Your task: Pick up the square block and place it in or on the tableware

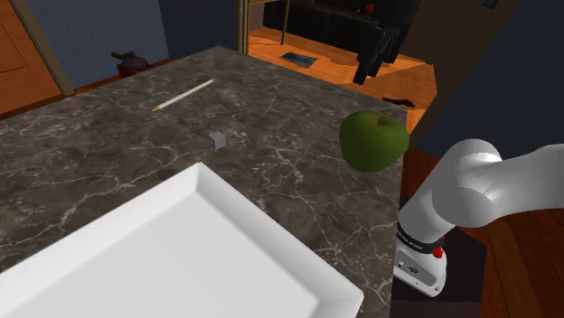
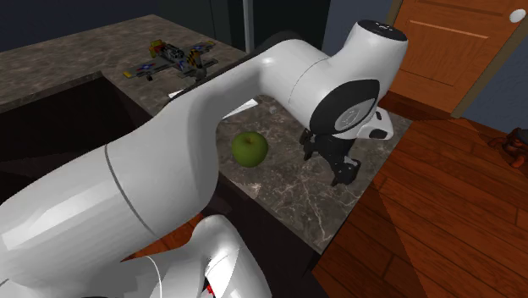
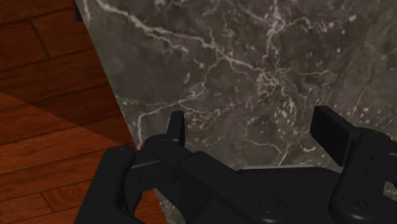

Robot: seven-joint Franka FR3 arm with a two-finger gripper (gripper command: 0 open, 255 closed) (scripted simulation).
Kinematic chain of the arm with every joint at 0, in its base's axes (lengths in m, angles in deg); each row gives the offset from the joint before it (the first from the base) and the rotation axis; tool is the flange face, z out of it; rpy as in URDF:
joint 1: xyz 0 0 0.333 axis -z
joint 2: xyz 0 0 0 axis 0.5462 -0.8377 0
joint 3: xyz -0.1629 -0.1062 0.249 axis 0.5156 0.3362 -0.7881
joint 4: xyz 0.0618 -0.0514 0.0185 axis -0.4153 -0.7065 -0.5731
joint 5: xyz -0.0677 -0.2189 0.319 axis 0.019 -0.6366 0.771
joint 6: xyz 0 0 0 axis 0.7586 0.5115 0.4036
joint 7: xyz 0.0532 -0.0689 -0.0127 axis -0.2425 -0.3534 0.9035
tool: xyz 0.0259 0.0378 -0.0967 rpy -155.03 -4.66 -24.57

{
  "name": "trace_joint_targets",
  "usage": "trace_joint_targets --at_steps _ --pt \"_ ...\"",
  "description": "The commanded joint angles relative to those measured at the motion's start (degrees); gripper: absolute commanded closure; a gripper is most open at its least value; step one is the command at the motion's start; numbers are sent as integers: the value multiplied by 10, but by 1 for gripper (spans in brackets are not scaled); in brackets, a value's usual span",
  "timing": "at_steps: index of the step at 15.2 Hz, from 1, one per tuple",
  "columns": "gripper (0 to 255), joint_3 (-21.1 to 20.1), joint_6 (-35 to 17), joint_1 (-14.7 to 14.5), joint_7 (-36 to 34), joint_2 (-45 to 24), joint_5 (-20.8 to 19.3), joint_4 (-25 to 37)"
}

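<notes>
A small grey square block (image 1: 217, 138) rests on the dark marble table (image 1: 99, 154), a little beyond the far corner of a large white square plate (image 1: 181, 262) that lies near the shoulder view's lower left. My black gripper (image 1: 368, 65) hovers over the table's far right edge, well away from the block. In the second exterior view the gripper (image 2: 343, 172) hangs above the table's corner, past a green apple. Seen from the wrist, the gripper (image 3: 254, 127) is open, with bare marble between its fingers (image 3: 177, 125) and wooden floor beside them.
A green apple (image 1: 372, 140) (image 2: 250, 148) sits near the table's right edge. A pencil (image 1: 183, 94) lies at the far side. A toy plane (image 2: 173, 57) stands on the same table. Wooden floor (image 3: 51, 95) surrounds the table, and a wooden door (image 2: 457, 42) stands behind.
</notes>
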Motion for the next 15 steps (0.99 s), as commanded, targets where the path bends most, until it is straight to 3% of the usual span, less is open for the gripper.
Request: trace_joint_targets --at_steps 1,15 --pt "0 0 0 0 0 0 0 0" --pt "0 -144 -81 -80 -25 -196 27 131"
